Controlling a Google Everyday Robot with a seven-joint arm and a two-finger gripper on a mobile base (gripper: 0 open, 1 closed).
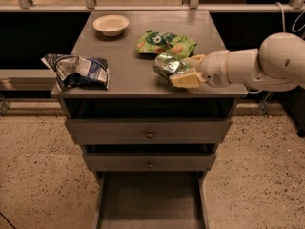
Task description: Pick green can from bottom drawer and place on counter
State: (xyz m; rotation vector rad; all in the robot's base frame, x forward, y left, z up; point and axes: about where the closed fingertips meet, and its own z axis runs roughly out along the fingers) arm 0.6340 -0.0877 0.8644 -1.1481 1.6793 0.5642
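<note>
Camera view: gripper [187, 70] reaches in from the right over the counter [124, 68].
Gripper: fingers open around the green can [167, 65], letting it go.
Green can: shiny green-and-silver, dented, tipped sideways at the counter's right front, just beside the snack bag [164, 42].
Bottom drawer [150, 206]: pulled open.

On counter [128, 78]: bowl [110, 24], snack bag [164, 43], blue bag [78, 70]; pincer [186, 70] releases green can [167, 65] nr front.
</note>
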